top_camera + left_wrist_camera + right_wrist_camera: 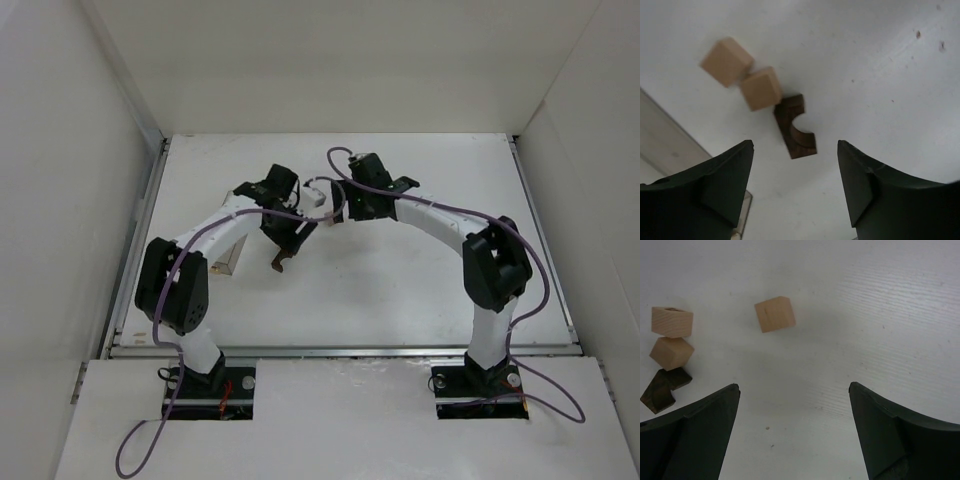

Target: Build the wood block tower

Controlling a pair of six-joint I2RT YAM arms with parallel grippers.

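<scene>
In the left wrist view, the dark brown arch piece lies on the white table just ahead of my open, empty left gripper. Two light tan cubes lie touching in a row beyond it. In the right wrist view, a lone tan cube lies ahead of my open, empty right gripper. The two other cubes and the arch are at its far left. From above, the left gripper and right gripper hover close together mid-table. The arch shows as a small brown piece.
A long clear plastic box lies left of the left gripper; its edge shows at the left of the left wrist view. White walls enclose the table on three sides.
</scene>
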